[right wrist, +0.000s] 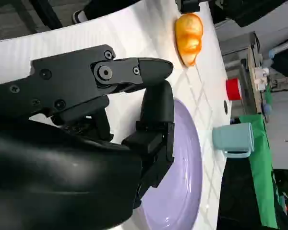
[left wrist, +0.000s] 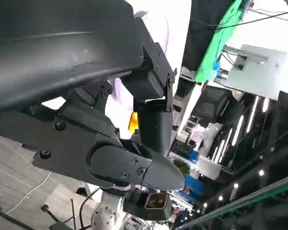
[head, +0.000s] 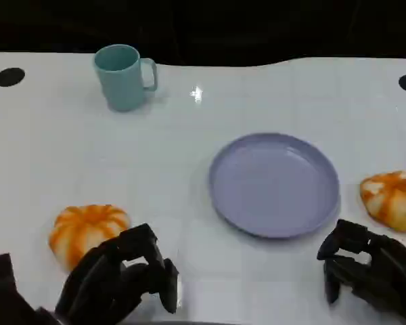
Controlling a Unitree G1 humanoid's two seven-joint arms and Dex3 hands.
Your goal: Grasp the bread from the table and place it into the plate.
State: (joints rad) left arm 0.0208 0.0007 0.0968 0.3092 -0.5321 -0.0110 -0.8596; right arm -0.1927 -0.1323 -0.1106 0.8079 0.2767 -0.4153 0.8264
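Two orange-and-white breads lie on the white table. One bread (head: 88, 229) sits at the front left, and my left hand (head: 122, 279) hovers just in front of it, to its right, fingers closed and holding nothing. The other bread (head: 392, 199) lies at the right edge, beside the empty lavender plate (head: 274, 184). My right hand (head: 369, 271) hangs in front of that bread and the plate's near right rim, empty, fingers closed. In the right wrist view the fingers (right wrist: 153, 105) reach over the plate (right wrist: 182, 191), with the far bread (right wrist: 189, 31) beyond.
A teal cup (head: 125, 76) with its handle to the right stands at the back left; it appears past the plate as the cup (right wrist: 233, 139) in the right wrist view. A red object (right wrist: 234, 88) stands off the table's far side. Black spots mark the table's back corners.
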